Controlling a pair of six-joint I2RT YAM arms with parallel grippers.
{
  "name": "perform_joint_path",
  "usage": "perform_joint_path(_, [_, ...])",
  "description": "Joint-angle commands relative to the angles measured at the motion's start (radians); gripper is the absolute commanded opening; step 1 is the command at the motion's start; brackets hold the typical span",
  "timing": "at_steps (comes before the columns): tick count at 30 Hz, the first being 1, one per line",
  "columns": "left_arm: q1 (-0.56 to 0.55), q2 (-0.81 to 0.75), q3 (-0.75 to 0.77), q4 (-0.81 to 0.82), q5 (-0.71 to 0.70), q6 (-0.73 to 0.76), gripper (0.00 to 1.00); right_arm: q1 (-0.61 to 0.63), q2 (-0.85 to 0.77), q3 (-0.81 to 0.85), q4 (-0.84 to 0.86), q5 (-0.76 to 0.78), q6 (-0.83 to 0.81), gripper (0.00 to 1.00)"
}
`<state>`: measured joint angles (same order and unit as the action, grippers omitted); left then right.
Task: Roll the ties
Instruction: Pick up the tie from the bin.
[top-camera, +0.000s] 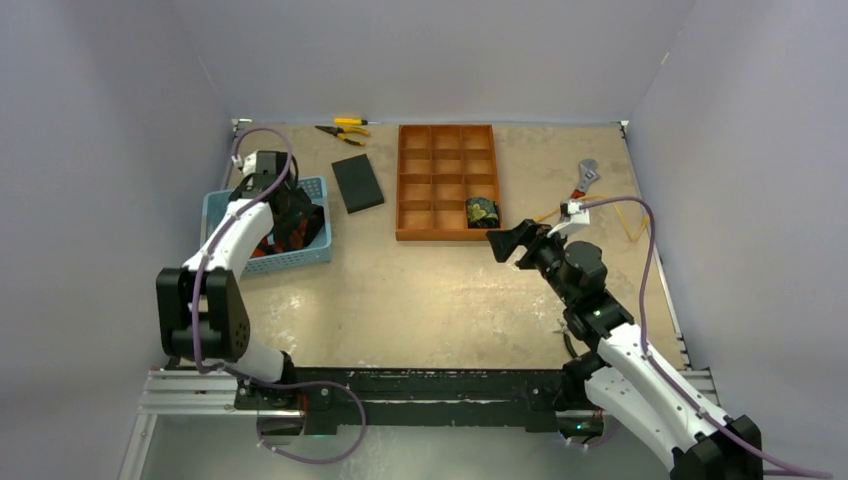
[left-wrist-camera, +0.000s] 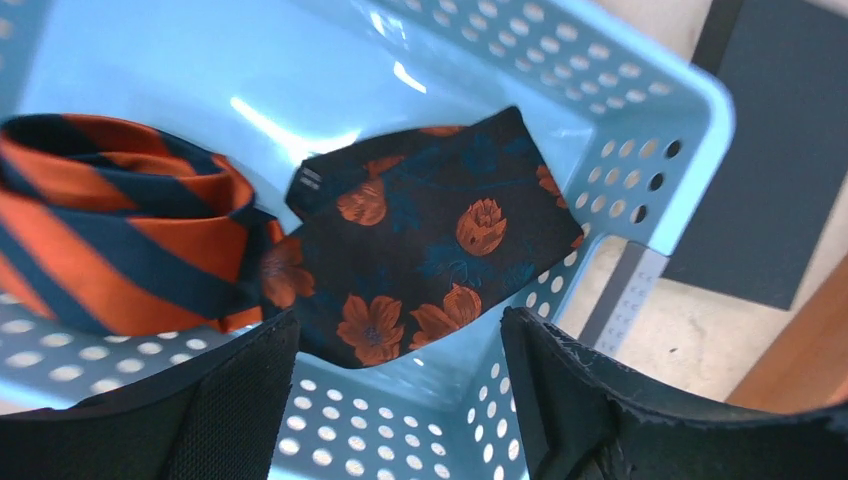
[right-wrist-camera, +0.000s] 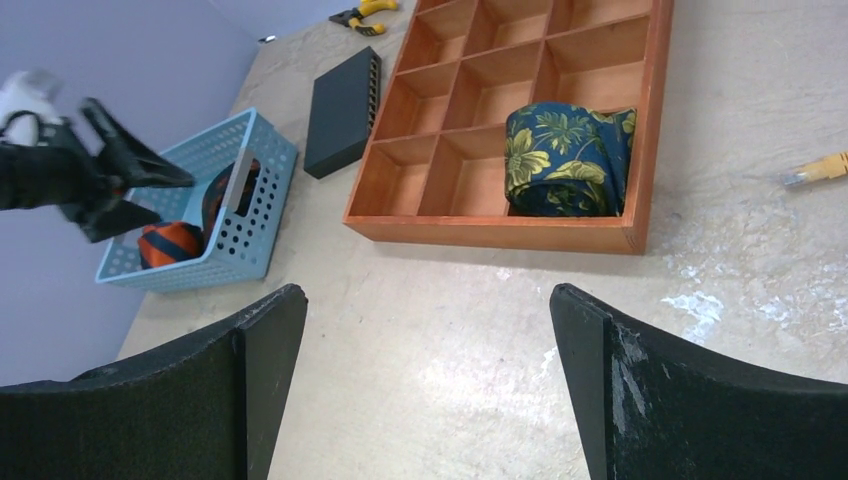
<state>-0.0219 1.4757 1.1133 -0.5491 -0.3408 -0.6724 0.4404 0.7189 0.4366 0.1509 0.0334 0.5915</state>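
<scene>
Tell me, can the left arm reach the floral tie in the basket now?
Probably yes. The left gripper is right above the basket, jaws apart, and the floral tie lies uncovered below. The striped tie only touches its edge.

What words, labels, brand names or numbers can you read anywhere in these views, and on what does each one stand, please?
No text can be read in any view.
Small label on the floral tie in the blue basket: faint pale marks, too small and blurred to read.
Wrench: too small to show any marking.
</scene>
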Motion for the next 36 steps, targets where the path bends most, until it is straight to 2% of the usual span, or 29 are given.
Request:
perform_joint_path(1, [0.004,0.095,0.064,0.015,0.098,0.06,0.77,0.007,-0.022,0.01,0.024,-0.032,-0.003,0.95])
perform_joint_path(6, [0.003,0.126,0.062,0.01,0.12,0.094,0.92,0.007,0.006,0.003,0.043,-0.056,0.0,0.96])
perform_joint_path(11, [0.002,0.189,0.07,-0.014,0.064,0.135,0.93,0.007,0.02,-0.002,0.054,-0.056,0.005,0.96])
perform_joint_path(18, [0.002,0.224,0.053,0.005,0.044,0.16,0.74,0.007,0.013,0.001,0.048,-0.046,0.006,0.96])
perform_joint_path(19, [0.001,0.231,0.051,0.012,0.058,0.171,0.65,0.007,0.015,0.002,0.048,-0.047,0.007,0.96])
perform_joint_path(23, [0.002,0.244,0.064,0.016,0.084,0.192,0.13,0.008,0.017,0.008,0.041,-0.051,0.008,0.96])
perform_joint_path(25, [0.001,0.203,0.067,0.026,0.094,0.187,0.0,0.007,0.007,0.014,0.028,-0.045,0.005,0.96])
perform_joint_path(32, [0.0,-0.14,0.149,0.128,0.284,0.124,0.0,0.008,-0.029,0.04,-0.005,-0.036,-0.007,0.96])
perform_joint_path(36, [-0.044,-0.277,0.216,0.185,0.41,0.075,0.0,0.007,-0.027,0.063,-0.01,-0.042,-0.008,0.96])
